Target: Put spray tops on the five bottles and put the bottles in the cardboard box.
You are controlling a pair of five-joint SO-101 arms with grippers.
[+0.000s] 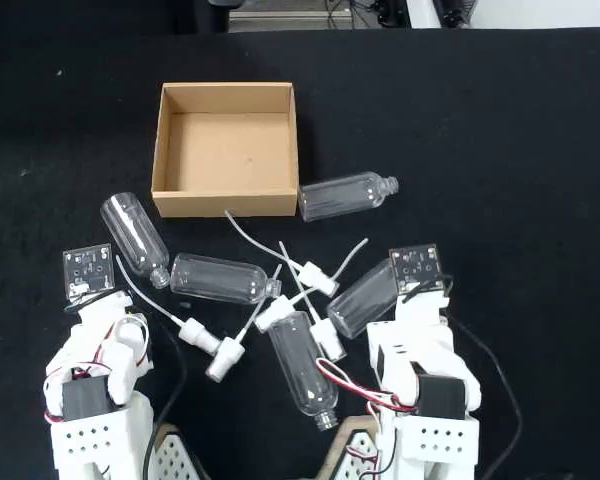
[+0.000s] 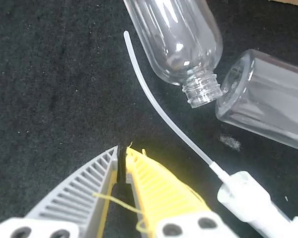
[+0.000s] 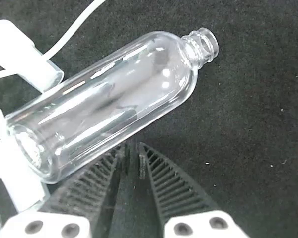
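Note:
The open cardboard box [image 1: 225, 150] stands at the back left of the black table. Five clear uncapped bottles lie on their sides: one [image 1: 347, 196] right of the box, two [image 1: 135, 238] [image 1: 223, 279] in front of it, one [image 1: 365, 297] by the right arm and one [image 1: 304, 368] near the front. Several white spray tops [image 1: 198, 333] [image 1: 318, 277] with thin tubes lie among them. My left gripper [image 2: 121, 154] is shut and holds nothing, just short of a bottle neck [image 2: 201, 89] and a spray top [image 2: 248, 198]. My right gripper [image 3: 133, 154] is shut beside a bottle [image 3: 114, 104].
Both arms' bases sit at the front edge, the left arm [image 1: 90, 385] and the right arm [image 1: 425, 375]. Loose wires run beside them. Black cloth stretches bare to the right of the box and along the far side.

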